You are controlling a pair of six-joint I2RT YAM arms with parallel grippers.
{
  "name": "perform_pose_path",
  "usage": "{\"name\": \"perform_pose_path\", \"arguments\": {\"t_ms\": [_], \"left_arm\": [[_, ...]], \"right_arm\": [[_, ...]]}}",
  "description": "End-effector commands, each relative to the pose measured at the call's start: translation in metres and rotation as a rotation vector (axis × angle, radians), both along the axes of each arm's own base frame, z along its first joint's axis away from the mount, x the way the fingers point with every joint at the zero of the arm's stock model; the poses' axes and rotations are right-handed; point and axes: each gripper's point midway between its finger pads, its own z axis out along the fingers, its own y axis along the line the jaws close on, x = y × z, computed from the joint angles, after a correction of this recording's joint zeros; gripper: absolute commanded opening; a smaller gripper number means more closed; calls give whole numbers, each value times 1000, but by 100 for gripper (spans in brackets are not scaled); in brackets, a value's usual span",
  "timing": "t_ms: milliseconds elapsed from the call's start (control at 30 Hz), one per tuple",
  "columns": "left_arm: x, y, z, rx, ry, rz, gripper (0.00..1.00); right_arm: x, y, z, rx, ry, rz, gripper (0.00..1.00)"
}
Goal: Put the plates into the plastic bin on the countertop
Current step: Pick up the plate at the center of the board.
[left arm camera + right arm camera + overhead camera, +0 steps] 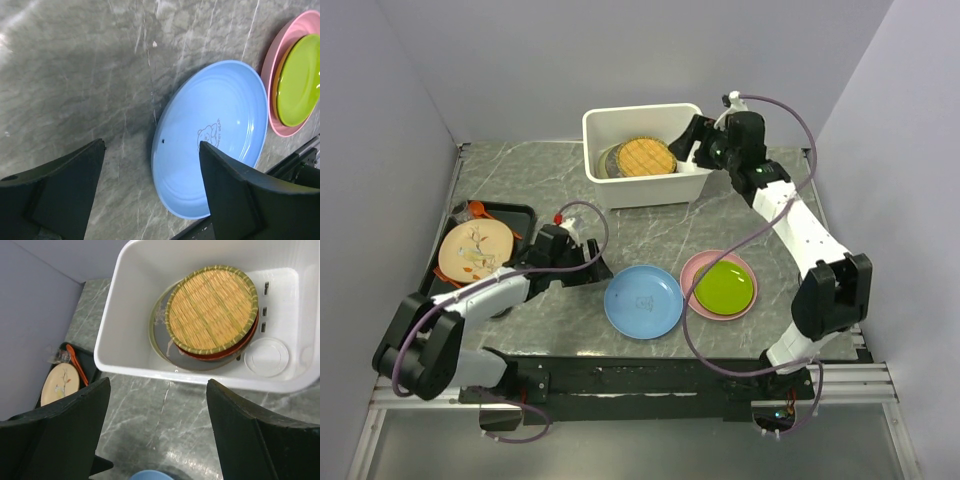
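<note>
My left gripper [151,145] has its fingers spread wide and empty. The blue plate [215,135] lies flat on the countertop [75,75] at my three o'clock. My right gripper [158,382], equally wide and empty, hangs above the near wall of the plastic bin [125,360]. Inside it, the yellow woven disc [212,307] tops what looks like a red plate.
</note>
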Motion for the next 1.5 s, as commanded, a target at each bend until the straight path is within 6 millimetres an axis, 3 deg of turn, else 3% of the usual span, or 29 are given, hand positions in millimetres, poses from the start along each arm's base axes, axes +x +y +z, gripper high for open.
{"name": "perform_pose_path", "arguments": {"t_ms": [0, 33, 67, 133, 167, 333, 633, 833, 1000, 1233, 1467], "left_arm": [[1, -14, -2, -32, -23, -57, 77], [0, -16, -3, -35, -22, -63, 75], [0, -19, -3, -44, -27, -70, 72], [-2, -23, -8, -44, -11, -86, 69], [-2, -26, -8, -49, -8, -98, 67], [-3, -38, -18, -41, 13, -141, 62], [-1, -47, -32, -16, 46, -173, 47], [-1, -46, -37, 3, 60, -170, 25], [-1, -44, -38, 8, 64, -155, 1], [3, -37, -27, 25, 35, -110, 1], [9, -30, 13, 2, -59, -59, 1]], "right_arm": [[-18, -8, 23, 16, -76, -22, 84], [-25, -10, 29, 20, -91, -24, 84], [-29, -12, 20, 13, -73, -30, 84], [-40, -17, 28, 19, -94, -37, 84], [-44, -19, 21, 14, -81, -44, 84], [-67, -29, 24, 16, -96, -62, 84], [-91, -39, 2, 12, -72, -79, 84], [-97, -36, -11, 22, -52, -63, 84], [-100, -34, -18, 31, -38, -47, 84], [-104, -22, -37, 60, -8, 12, 84], [-108, -5, -54, 92, 41, 104, 84]]}}
